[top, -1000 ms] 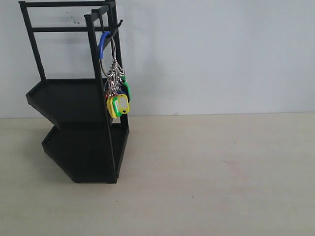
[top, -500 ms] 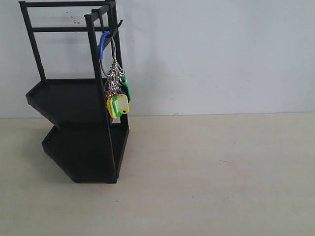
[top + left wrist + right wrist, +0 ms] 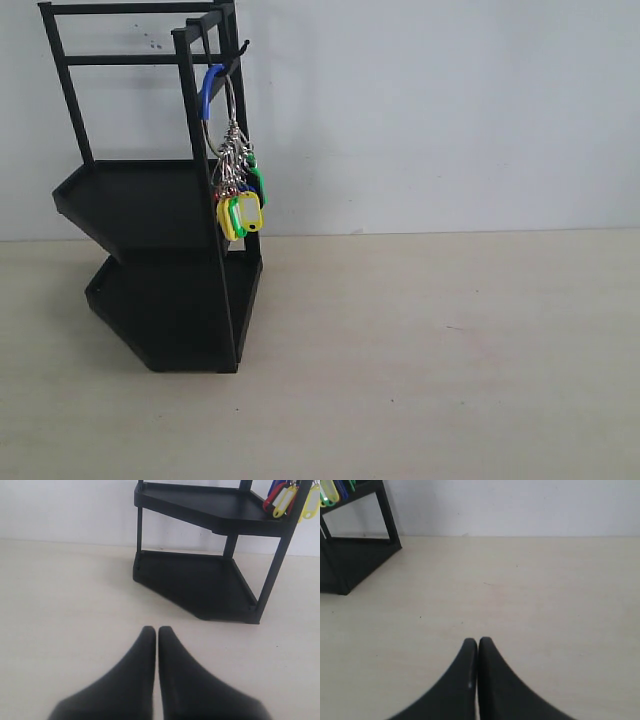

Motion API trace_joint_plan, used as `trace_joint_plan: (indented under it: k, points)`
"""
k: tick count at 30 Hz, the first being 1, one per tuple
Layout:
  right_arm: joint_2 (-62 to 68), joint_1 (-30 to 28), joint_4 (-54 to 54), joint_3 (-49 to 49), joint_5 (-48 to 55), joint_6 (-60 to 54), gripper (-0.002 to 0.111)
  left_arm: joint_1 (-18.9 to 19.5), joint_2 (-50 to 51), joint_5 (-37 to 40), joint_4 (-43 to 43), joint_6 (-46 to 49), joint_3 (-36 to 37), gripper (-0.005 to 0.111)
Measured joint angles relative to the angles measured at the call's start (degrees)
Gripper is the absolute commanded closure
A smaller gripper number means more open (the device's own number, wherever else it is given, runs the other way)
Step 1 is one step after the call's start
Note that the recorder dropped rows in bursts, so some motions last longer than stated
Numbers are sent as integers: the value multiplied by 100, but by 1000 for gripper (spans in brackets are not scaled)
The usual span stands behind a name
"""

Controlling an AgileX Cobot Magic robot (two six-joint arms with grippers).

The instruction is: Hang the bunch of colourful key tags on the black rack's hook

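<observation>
The colourful key tag bunch (image 3: 238, 195) hangs by its blue-sleeved loop from the hook (image 3: 241, 47) at the top of the black rack (image 3: 160, 200). Its tags dangle beside the rack's front upright, level with the upper shelf. Neither arm shows in the exterior view. In the left wrist view my left gripper (image 3: 157, 630) is shut and empty over the table, well short of the rack (image 3: 200, 575), with some tags (image 3: 285, 497) showing at the frame's corner. My right gripper (image 3: 477, 641) is likewise shut on nothing, the rack (image 3: 350, 555) and tags (image 3: 330, 492) far off.
The rack stands on a light wooden table (image 3: 430, 350) against a white wall (image 3: 440, 110). Bare tabletop stretches from the rack to the right edge of the exterior view.
</observation>
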Motion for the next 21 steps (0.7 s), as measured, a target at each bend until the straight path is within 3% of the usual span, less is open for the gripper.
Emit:
trace_joint_plan:
  k: [21]
  points:
    - [0,0,4,0,178,24,108,0,0,0,0,0,0,102]
